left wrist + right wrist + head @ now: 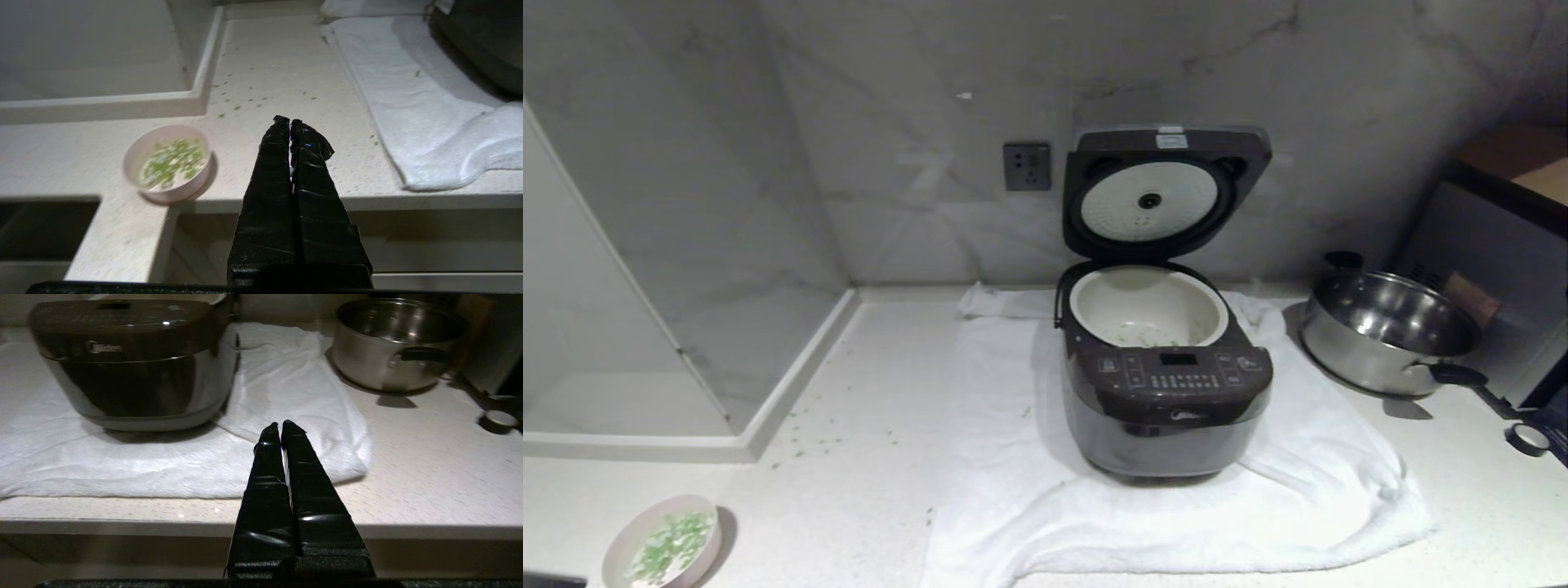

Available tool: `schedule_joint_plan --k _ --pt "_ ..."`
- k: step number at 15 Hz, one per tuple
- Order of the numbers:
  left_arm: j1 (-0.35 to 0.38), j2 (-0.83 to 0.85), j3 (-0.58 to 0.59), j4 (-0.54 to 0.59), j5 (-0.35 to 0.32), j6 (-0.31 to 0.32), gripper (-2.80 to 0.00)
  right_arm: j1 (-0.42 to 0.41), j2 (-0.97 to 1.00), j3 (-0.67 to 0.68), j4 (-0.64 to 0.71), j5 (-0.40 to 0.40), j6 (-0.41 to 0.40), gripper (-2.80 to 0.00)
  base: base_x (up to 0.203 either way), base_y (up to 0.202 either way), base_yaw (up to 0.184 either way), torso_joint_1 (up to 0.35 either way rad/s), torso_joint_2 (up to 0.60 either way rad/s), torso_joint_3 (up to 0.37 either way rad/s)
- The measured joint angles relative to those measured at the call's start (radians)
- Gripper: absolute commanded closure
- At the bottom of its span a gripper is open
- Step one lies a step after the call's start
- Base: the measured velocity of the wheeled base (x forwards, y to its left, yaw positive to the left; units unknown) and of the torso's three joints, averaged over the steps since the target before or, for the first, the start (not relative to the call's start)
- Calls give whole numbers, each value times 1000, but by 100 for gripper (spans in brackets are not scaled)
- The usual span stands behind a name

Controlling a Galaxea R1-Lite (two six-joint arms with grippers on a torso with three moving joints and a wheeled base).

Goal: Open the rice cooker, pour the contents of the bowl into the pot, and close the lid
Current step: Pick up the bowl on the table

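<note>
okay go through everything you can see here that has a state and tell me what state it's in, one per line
rice cooker: open, on the white towel
lid: raised upright
inner pot: a few green bits at the bottom
bowl: upright on the counter, green pieces inside
steel pan: uncovered, looks empty
left gripper: jaws shut, empty
right gripper: jaws shut, empty

A grey marble wall (890,122) with a socket (1027,167) backs the pale speckled counter (849,457).

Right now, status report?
Left gripper and right gripper shut, empty, off the counter edge. Lid up; bowl unpoured, greens inside. Nothing blocking.
</note>
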Motion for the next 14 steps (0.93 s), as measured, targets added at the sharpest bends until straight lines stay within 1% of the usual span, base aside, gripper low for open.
schedule_joint_plan --k 3,14 --pt "0 0 0 0 0 0 0 0 0 0 0 0 0 0 -1 -7 103 -1 2 4" --pt "0 0 0 0 0 0 0 0 0 0 0 0 0 0 0 0 0 0 0 0"
